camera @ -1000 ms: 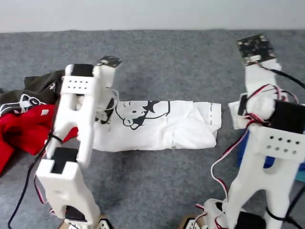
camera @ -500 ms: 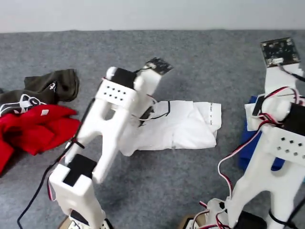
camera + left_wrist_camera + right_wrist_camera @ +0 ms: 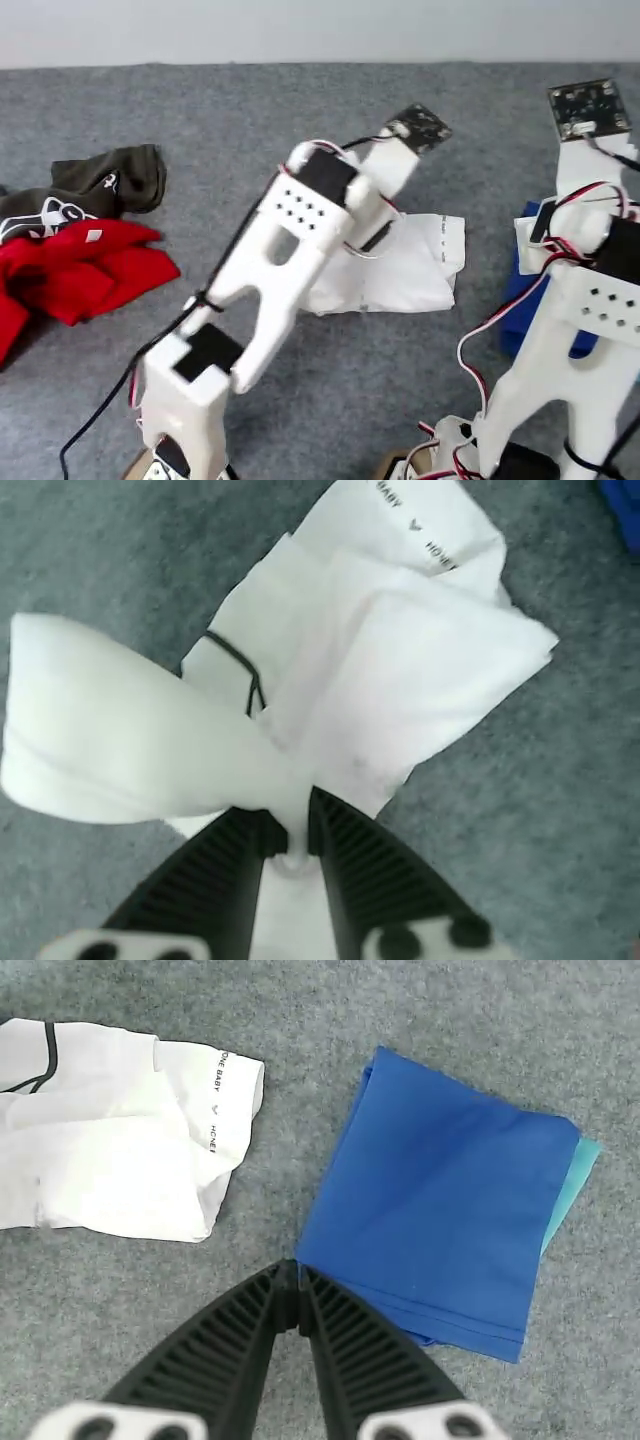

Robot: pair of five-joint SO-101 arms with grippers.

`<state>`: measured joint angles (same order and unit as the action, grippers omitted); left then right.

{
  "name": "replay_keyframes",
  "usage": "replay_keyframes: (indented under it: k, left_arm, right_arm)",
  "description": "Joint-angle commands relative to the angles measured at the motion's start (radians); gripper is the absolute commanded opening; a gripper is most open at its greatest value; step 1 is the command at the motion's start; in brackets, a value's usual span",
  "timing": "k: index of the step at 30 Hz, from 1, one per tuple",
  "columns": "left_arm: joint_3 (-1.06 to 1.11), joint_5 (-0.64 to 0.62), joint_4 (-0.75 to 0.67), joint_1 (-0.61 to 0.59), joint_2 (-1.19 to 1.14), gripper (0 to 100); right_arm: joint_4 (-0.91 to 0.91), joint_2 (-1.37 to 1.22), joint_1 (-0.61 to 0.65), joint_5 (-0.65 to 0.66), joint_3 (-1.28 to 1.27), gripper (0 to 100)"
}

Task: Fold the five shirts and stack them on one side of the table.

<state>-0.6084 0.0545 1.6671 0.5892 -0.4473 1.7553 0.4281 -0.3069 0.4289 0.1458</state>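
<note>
Beside folded blue cotton shirt (image 3: 440, 1230) | pinching white printed cotton shirt (image 3: 400, 680) tight in left claw (image 3: 290, 818), raised for fold-over | right claw (image 3: 293, 1275) closed, empty.

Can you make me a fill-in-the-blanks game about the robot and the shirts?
1. The white shirt is pinched by the ____ arm's hand.
2. The right hand is ____, holding nothing.
3. The turquoise shirt lies ____ the blue shirt.
4. The red shirt is crumpled, not yet ____.
Missing words: left, shut, under, folded.
</note>
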Motion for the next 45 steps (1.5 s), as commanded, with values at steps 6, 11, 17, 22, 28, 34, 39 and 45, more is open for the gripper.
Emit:
replay_keyframes:
  k: [6,11,17,22,28,34,39,45]
  left_arm:
    - [-0.329,-0.011,-0.021,0.069,-0.229,1]
    - [-0.492,-0.011,-0.021,0.097,-0.361,5]
    - [-0.704,-0.069,0.055,0.091,-0.411,21]
    - [-0.777,-0.068,0.091,0.04,-0.394,19]
    - [-0.648,-0.014,0.091,-0.077,-0.315,1]
    - [-0.466,0.015,0.04,-0.161,-0.298,1]
    - [-0.437,0.015,-0.071,-0.166,-0.402,1]
    - [-0.559,0.015,-0.137,-0.06,-0.535,1]
  right_arm:
    - [0.039,0.045,-0.013,0.005,0.037,0.9]
    - [0.039,0.045,-0.013,0.005,0.035,0.9]
    - [0.041,0.044,-0.013,0.005,0.035,0.9]
    - [0.041,0.045,-0.013,0.005,0.035,0.9]
    - [0.041,0.045,-0.013,0.005,0.035,0.9]
    - [0.041,0.047,-0.008,0.005,-0.017,0.9]
    - [0.041,0.07,-0.012,0.005,-0.071,0.9]
    - [0.041,0.117,-0.015,0.009,-0.072,0.9]
